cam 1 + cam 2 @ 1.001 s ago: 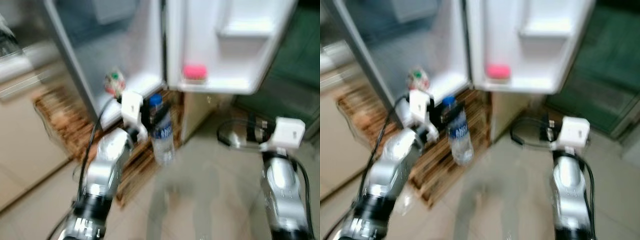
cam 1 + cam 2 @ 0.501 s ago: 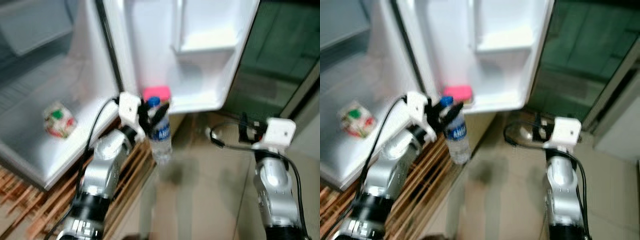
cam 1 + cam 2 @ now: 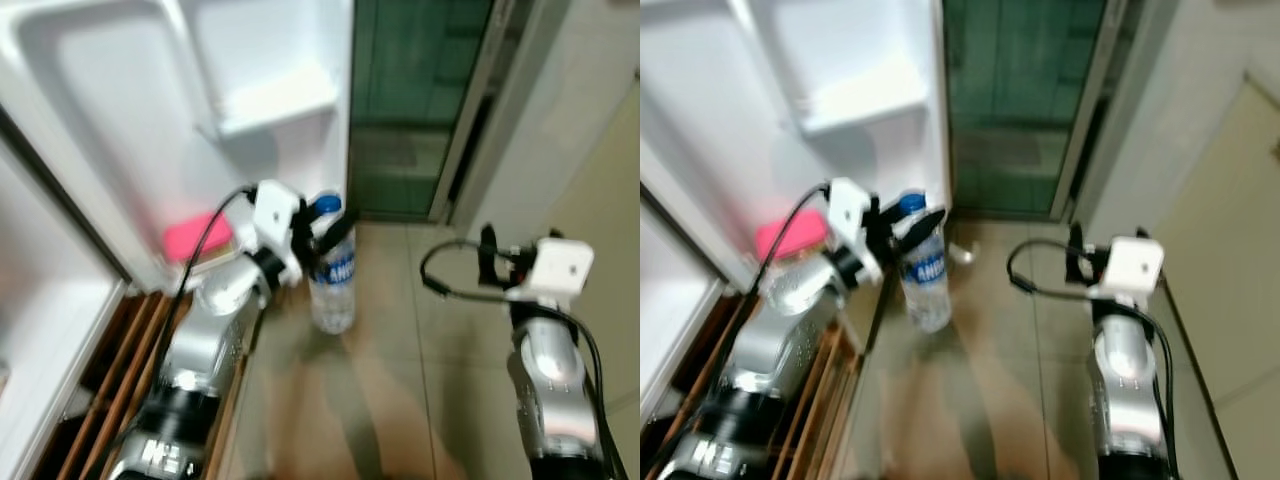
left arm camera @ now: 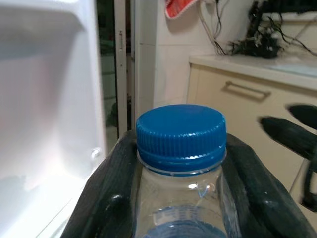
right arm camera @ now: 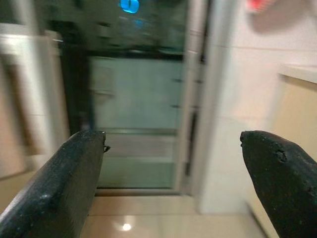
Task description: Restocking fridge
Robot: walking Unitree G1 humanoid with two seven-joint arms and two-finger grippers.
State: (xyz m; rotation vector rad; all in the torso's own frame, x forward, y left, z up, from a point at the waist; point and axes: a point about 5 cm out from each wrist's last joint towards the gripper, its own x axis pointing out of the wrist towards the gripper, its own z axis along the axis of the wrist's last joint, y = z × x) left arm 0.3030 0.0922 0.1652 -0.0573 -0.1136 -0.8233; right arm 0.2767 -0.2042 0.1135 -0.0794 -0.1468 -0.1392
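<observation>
My left gripper (image 3: 322,228) is shut on the neck of a clear water bottle (image 3: 333,283) with a blue cap (image 4: 181,131) and a blue label. The bottle hangs upright just in front of the open white fridge door (image 3: 150,120), beside its lower edge. A pink item (image 3: 196,236) lies on the door's bottom shelf, left of the bottle. An upper door shelf (image 3: 275,95) sits higher up. My right gripper (image 5: 173,183) is open with nothing between its fingers, its arm (image 3: 545,340) held out over the tiled floor to the right.
A wooden slatted pallet (image 3: 95,400) lies on the floor under the fridge at the lower left. A dark green glass door (image 3: 420,90) stands behind, with a white wall (image 3: 590,120) to its right. Beige floor tiles (image 3: 420,400) spread between the arms.
The camera has swung right: most of the fridge interior and the packet inside have left the picture, and the door and green glass door now show. The left gripper still holds the bottle.
</observation>
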